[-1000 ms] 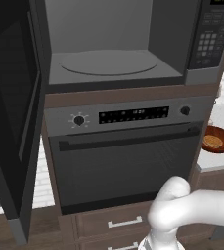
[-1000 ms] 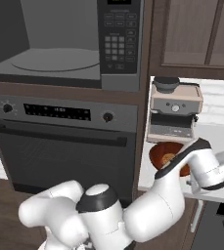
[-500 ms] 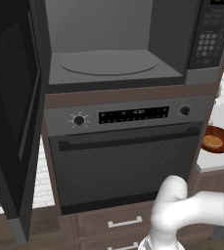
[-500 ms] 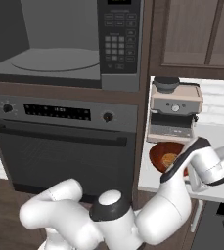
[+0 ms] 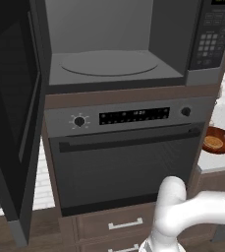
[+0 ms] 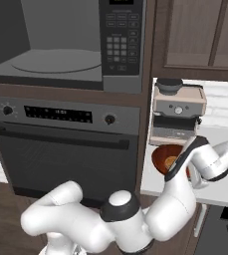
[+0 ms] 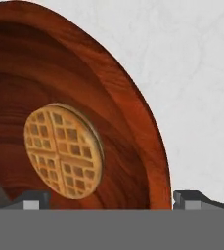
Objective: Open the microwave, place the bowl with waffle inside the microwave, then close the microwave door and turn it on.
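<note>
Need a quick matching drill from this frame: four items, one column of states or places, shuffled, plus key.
Things:
1. microwave door
2. waffle
3. bowl
4. gripper

States or places:
A. on the white counter
B. lying in the bowl
C. swung open to the left
D. open, fingertips either side of the bowl's rim

Pairs: 1-C, 2-B, 3-A, 4-D

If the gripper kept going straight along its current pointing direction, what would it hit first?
Most likely the bowl: its rim sits between the open fingertips, waffle just inside. Depth is unclear.
</note>
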